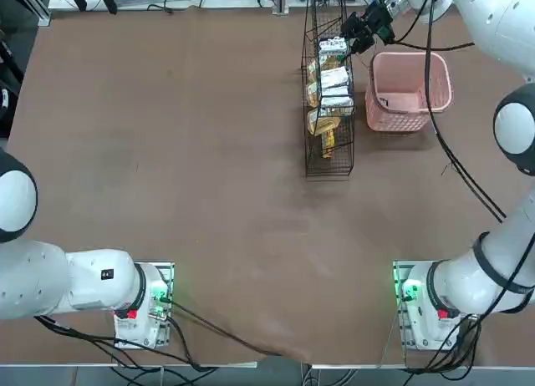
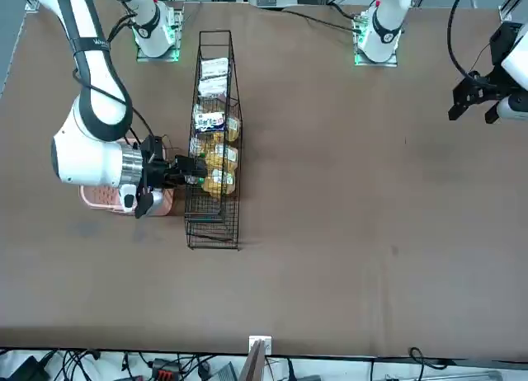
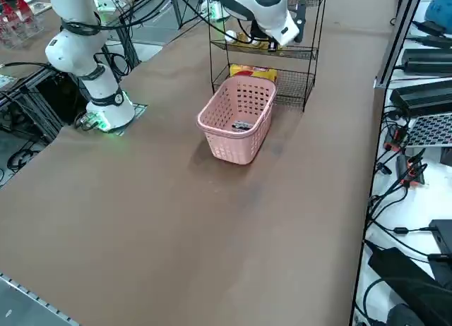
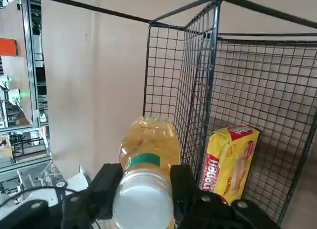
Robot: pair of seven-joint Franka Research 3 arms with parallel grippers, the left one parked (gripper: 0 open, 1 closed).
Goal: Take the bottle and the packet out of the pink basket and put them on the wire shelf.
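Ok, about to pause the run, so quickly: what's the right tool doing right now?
Right tool: closed on the bottle, holding it at the wire shelf.

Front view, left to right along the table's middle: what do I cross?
pink basket → right gripper, shut on the bottle → wire shelf → bare table.

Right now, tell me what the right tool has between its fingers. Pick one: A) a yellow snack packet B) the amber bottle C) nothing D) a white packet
B: in the wrist view the right tool is clamped on the bottle just below its white cap, at the wire shelf.
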